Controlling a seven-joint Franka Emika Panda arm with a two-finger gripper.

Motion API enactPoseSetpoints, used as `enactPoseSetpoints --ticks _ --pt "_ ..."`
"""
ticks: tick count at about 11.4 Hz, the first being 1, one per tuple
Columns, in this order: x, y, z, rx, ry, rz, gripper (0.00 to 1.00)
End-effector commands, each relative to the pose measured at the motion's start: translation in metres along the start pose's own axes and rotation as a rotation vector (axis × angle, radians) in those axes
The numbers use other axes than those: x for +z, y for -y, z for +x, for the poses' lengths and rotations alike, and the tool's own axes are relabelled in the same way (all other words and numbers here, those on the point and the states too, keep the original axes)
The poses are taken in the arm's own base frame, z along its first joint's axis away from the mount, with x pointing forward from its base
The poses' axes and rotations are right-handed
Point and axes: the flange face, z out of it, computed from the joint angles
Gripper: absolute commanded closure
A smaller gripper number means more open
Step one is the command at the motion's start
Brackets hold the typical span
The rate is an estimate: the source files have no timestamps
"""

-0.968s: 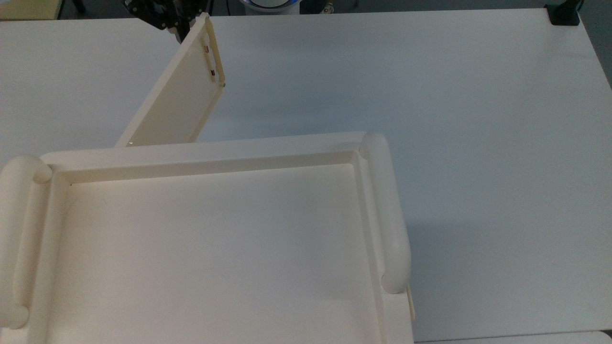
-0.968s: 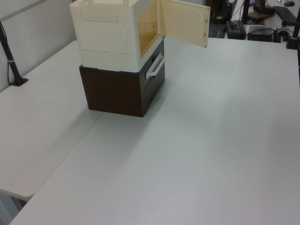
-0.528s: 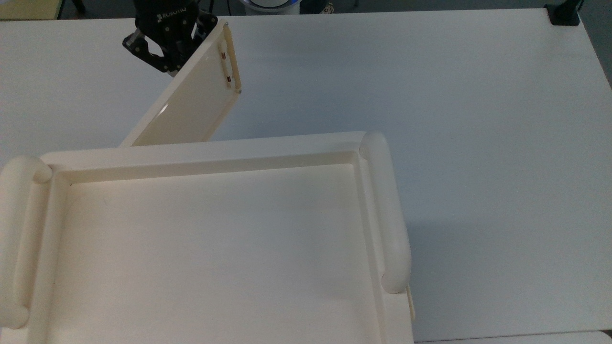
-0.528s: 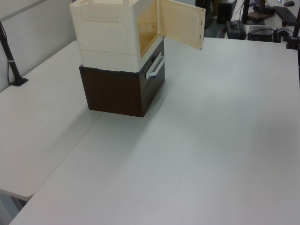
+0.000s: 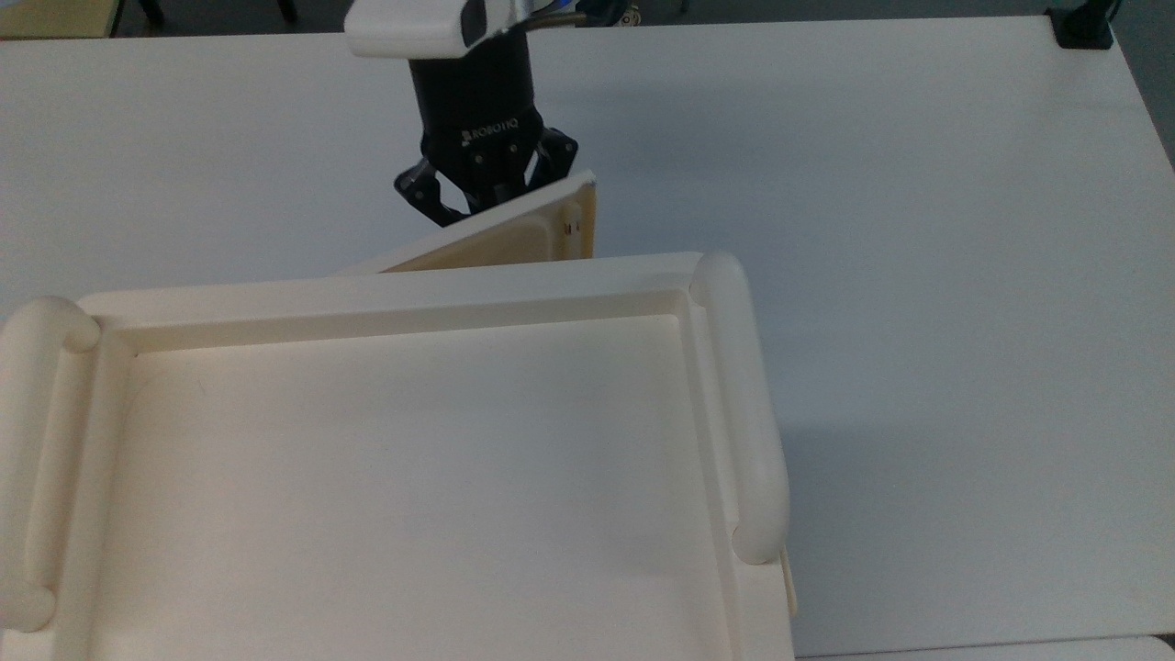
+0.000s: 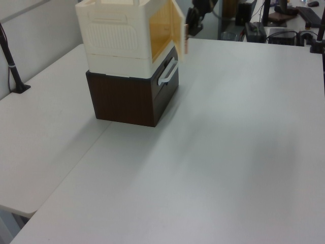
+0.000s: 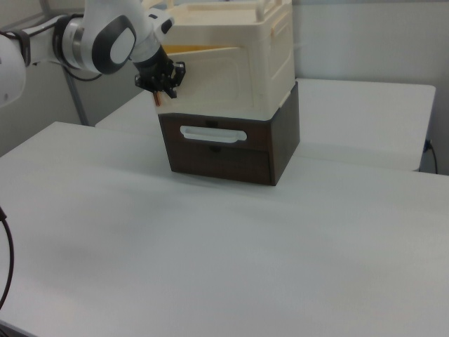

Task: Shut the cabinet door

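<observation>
The cabinet door [image 5: 500,240] is seen part-way closed, hinged at the top view's left and angled out from the front of the cream cabinet [image 6: 119,43], which sits on a dark brown drawer unit [image 7: 228,151] on the white table [image 5: 872,229]. In the left view the door's free edge stands out toward the left view's right, with the amber interior visible behind it. The gripper [image 5: 486,197] is placed against the door's outer face, just beside the free edge where the two small copper-coloured marks sit. Its fingers are closed together and nothing is clasped between them; the door appears to be pushed by contact rather than held, though the exact touching point is hidden behind the panel in the top view.

The closing is judged to be well along, with a last stretch of swing left. Several failures are possible from here. If the push is aimed too near the free edge, the closed fingers could slide off past it and the door would be left ajar. If the push is driven too hard, the light cabinet could be shifted on the drawer unit, or the door could bounce back off its frame. A finger could also be pinched between door and frame if the arm is not withdrawn in time
</observation>
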Motion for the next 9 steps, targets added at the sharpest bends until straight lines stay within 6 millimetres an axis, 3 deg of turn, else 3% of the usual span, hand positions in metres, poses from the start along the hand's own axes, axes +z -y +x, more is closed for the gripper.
enactPoseSetpoints --ticks 1,6,8,9 --pt "0.02 0.018 0.029 0.117 -0.128 -0.046 0.91" --pt "0.023 0.016 0.04 0.282 -0.279 -0.095 0.89" --pt "0.012 0.012 0.038 0.294 -0.284 -0.096 0.89" --pt "0.008 0.012 0.024 0.303 -0.242 -0.079 0.88"
